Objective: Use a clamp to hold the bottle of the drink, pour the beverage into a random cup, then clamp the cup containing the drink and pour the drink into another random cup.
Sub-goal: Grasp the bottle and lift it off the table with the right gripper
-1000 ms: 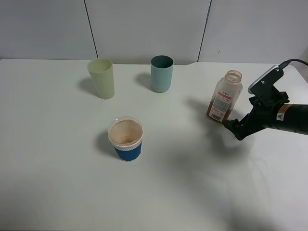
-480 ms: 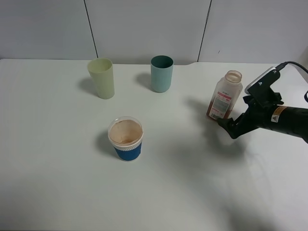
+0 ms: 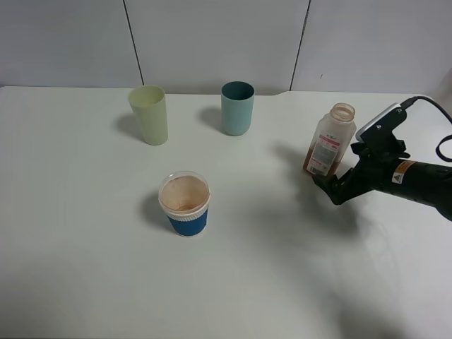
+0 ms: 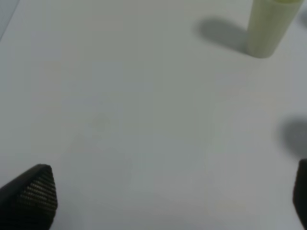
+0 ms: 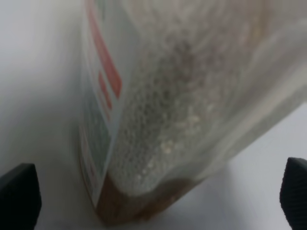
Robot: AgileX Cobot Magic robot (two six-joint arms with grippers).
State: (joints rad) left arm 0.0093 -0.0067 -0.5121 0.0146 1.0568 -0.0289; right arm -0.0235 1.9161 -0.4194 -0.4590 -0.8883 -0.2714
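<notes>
1. The bottle (image 3: pixel 330 141) stands on the right side of the white table (image 3: pixel 85 268), cap off. A little dark brown beverage (image 3: pixel 314 168) sits in the bottom.
2. The right gripper (image 3: pixel 330 188) is low at the bottle's base with its jaws spread wide. In the right wrist view the bottle sits between the two fingertips with a gap on each side, so it's lined up but not clamped.
3. Handling guess: thin clear plastic and mostly empty, so it's light, tippy and squashy. A hard squeeze could buckle it, and a nudge from one finger could knock it over. The wrist view is blurry, so I can't say exactly how much liquid is left.
4. I'd grab it mid-body over the label. There it's widest and less slick, and that keeps clear of the open neck.
5. The left gripper (image 4: pixel 165 194) is also wide apart, with nothing between its fingers.
6. Other stuff:
   - The blue-banded white cup (image 3: pixel 185 205) is well off to the left, toward the front.
   - The yellow-green tumbler (image 3: pixel 149 114) and the teal cup (image 3: pixel 237 107) are at the back.
   - Nothing stands between the bottle and any of them.
</notes>
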